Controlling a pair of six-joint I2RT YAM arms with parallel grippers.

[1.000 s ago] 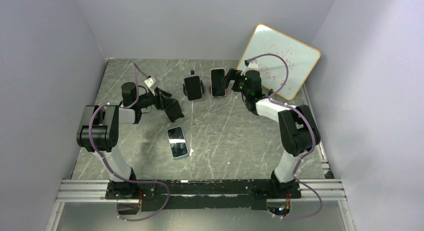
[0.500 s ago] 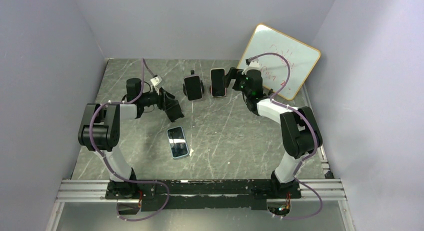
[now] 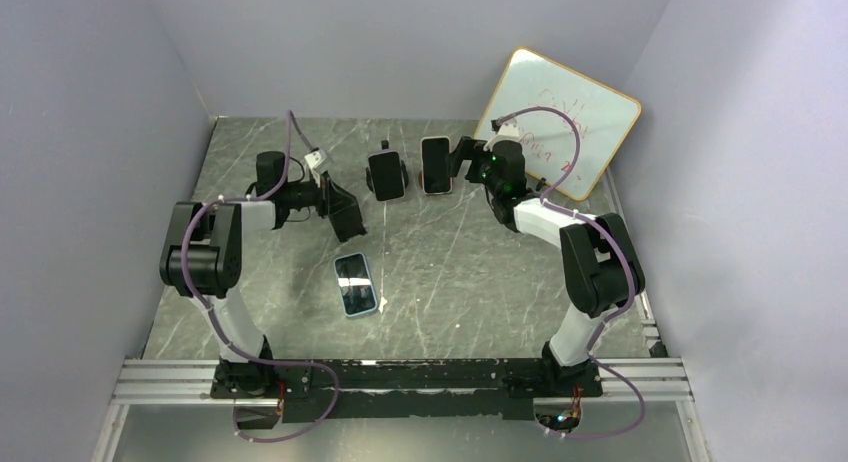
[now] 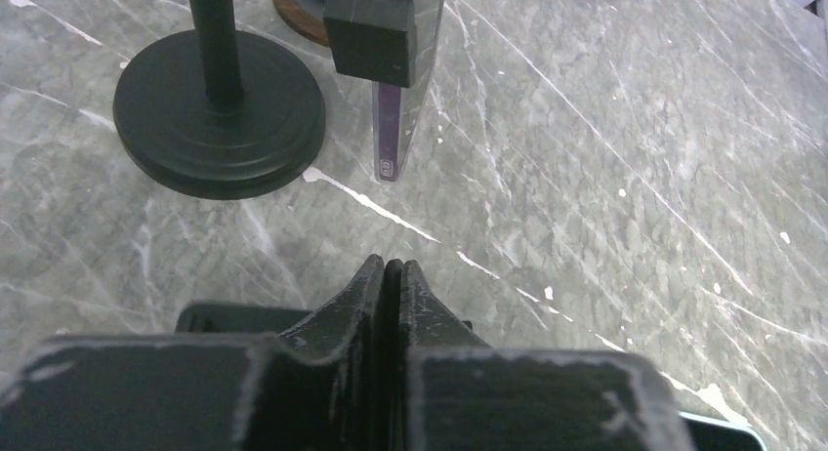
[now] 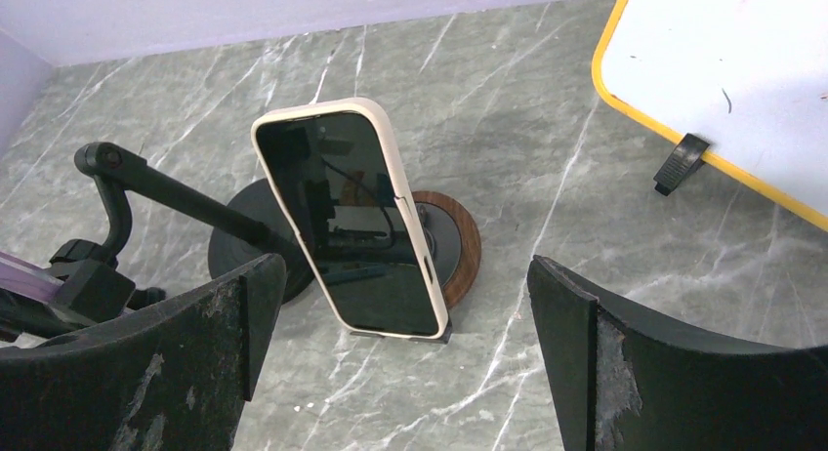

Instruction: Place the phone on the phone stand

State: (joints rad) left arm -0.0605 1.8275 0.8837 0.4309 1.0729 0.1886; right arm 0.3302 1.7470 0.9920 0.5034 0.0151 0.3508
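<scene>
A blue-cased phone (image 3: pixel 355 284) lies flat, screen up, on the marble table. Its corner shows at the bottom right of the left wrist view (image 4: pixel 723 433). A dark phone (image 3: pixel 386 174) sits clamped on a black phone stand (image 4: pixel 220 114), seen edge-on in the left wrist view (image 4: pixel 395 100). A cream-cased phone (image 5: pixel 347 217) leans on a second stand with a wood-rimmed base (image 5: pixel 459 241). My left gripper (image 4: pixel 389 270) is shut on a thin black object, above the table between the flat phone and the black stand (image 3: pixel 350 222). My right gripper (image 5: pixel 405 275) stands wide open, facing the cream phone (image 3: pixel 435 165) without touching it.
A yellow-framed whiteboard (image 3: pixel 560 117) leans against the back right wall, close behind the right arm (image 5: pixel 732 80). The black stand's arm (image 5: pixel 146 183) reaches toward the left of the cream phone. Grey walls enclose the table on three sides.
My left gripper has gone from partly open to shut, and its arm has shifted slightly toward the back. The right arm and all the phones have stayed put.
</scene>
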